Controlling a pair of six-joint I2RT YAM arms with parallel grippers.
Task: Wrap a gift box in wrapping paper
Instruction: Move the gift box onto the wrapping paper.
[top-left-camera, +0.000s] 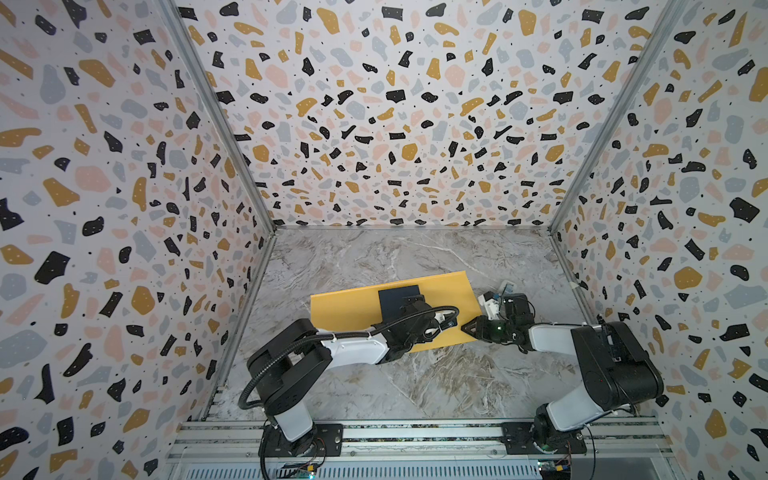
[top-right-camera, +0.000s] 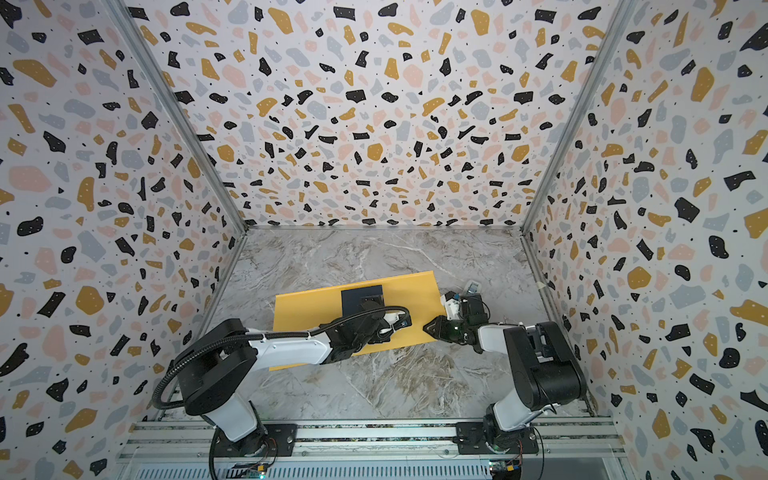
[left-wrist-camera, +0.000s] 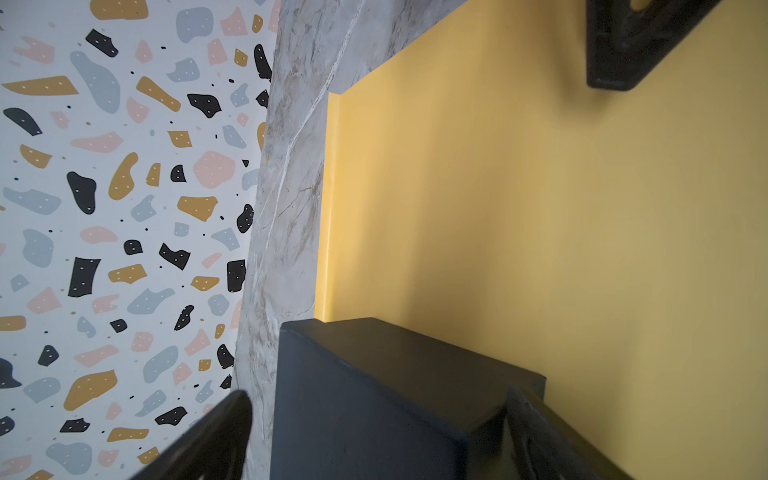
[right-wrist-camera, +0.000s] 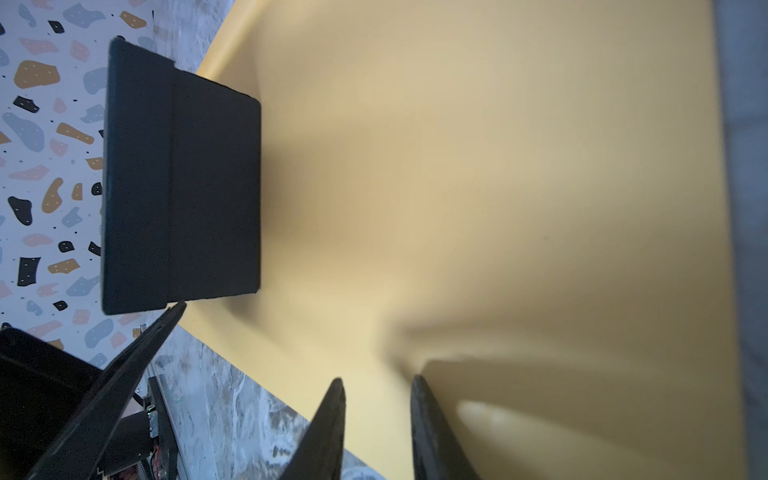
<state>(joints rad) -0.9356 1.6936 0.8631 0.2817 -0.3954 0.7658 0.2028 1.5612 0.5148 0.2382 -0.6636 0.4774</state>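
The mustard-yellow wrapping paper (top-left-camera: 345, 311) (top-right-camera: 307, 307) lies flat on the marble table in both top views. The dark navy gift box (top-left-camera: 397, 296) (top-right-camera: 359, 296) rests on its far middle part. My left gripper (top-left-camera: 409, 301) (left-wrist-camera: 378, 395) is open and straddles the box (left-wrist-camera: 374, 415). One finger (left-wrist-camera: 224, 432) stands clear of the box's side; the other (left-wrist-camera: 540, 432) is at its corner. My right gripper (top-left-camera: 464, 327) (right-wrist-camera: 377, 379) hovers low over the paper's (right-wrist-camera: 498, 208) right edge. Its jaws stand a narrow gap apart with nothing between them. The box (right-wrist-camera: 178, 187) shows further off.
Terrazzo-patterned walls (top-left-camera: 124, 249) enclose the marble table (top-left-camera: 415, 382) on three sides. Both arms are mounted on the metal rail (top-left-camera: 415, 432) along the front edge. The left arm's forearm (top-left-camera: 353, 345) lies across the paper's near left part.
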